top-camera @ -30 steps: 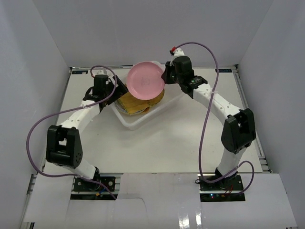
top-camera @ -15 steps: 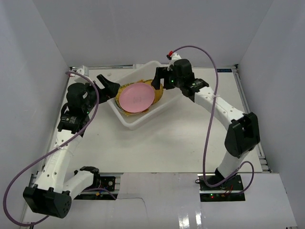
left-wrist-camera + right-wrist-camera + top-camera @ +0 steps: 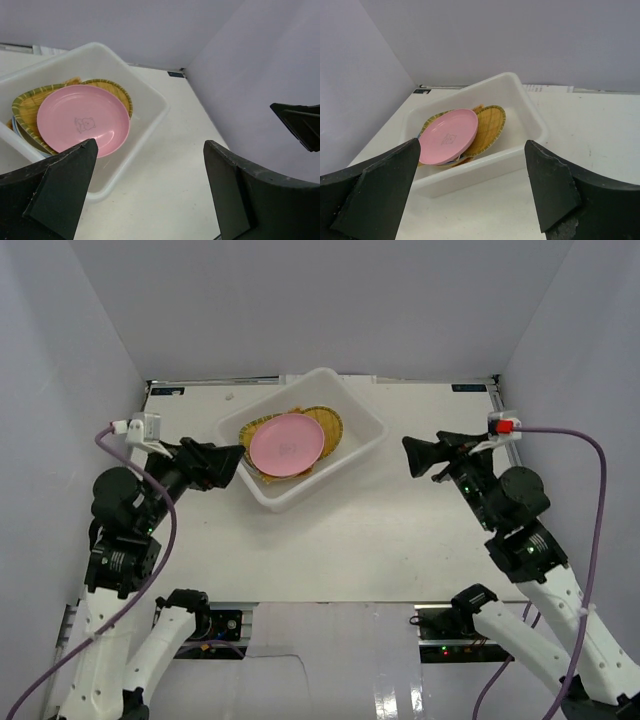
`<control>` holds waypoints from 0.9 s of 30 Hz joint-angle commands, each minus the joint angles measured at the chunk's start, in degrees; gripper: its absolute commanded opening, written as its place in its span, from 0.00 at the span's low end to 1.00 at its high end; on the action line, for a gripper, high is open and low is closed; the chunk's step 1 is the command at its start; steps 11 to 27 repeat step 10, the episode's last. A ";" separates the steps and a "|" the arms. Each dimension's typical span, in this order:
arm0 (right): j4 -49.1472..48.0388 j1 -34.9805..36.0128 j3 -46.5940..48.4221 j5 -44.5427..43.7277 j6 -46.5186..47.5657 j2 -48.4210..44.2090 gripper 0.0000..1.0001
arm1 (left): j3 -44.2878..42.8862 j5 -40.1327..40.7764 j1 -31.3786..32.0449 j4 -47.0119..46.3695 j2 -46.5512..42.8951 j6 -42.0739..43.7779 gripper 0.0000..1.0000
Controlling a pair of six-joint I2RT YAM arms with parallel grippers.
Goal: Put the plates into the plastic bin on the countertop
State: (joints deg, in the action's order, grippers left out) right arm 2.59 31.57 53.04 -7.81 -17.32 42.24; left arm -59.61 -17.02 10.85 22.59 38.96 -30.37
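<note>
The plastic bin [image 3: 274, 500] sits askew at the back middle of the countertop [image 3: 350, 540]. In it lies a stack of plates: a pink plate [image 3: 287, 444] on top, yellow woven trays [image 3: 326, 421] under and beside it. My left gripper [image 3: 236, 460] hangs open to the bin's left, apart from it. To the bin's right, my right gripper [image 3: 411, 458] is open and empty. The left wrist view has the pink plate [image 3: 82, 120] and the bin [image 3: 150, 100] beyond the open left gripper [image 3: 149, 145]. From the right gripper [image 3: 472, 143], the pink plate [image 3: 449, 135] and an oval woven tray [image 3: 490, 125] show inside the bin [image 3: 485, 167].
White walls [image 3: 100, 340] close in the left, back and right. The other arm's black finger [image 3: 300, 122] shows at the right of the left wrist view. Purple cables [image 3: 590, 455] loop off both arms.
The right gripper opened and let go of the pink plate, which now lies on the stack in the bin. Both arms drew back from the bin toward the near side.
</note>
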 commanded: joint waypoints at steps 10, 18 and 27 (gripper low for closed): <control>7.61 -0.02 -7.25 -6.26 -2.37 -17.89 0.90 | 3.63 -3.45 0.40 5.80 -10.23 0.66 0.98; 7.61 -0.02 -7.25 -6.26 -2.37 -17.89 0.90 | 3.63 -3.45 0.40 5.80 -10.23 0.66 0.98; 7.61 -0.02 -7.25 -6.26 -2.37 -17.89 0.90 | 3.63 -3.45 0.40 5.80 -10.23 0.66 0.98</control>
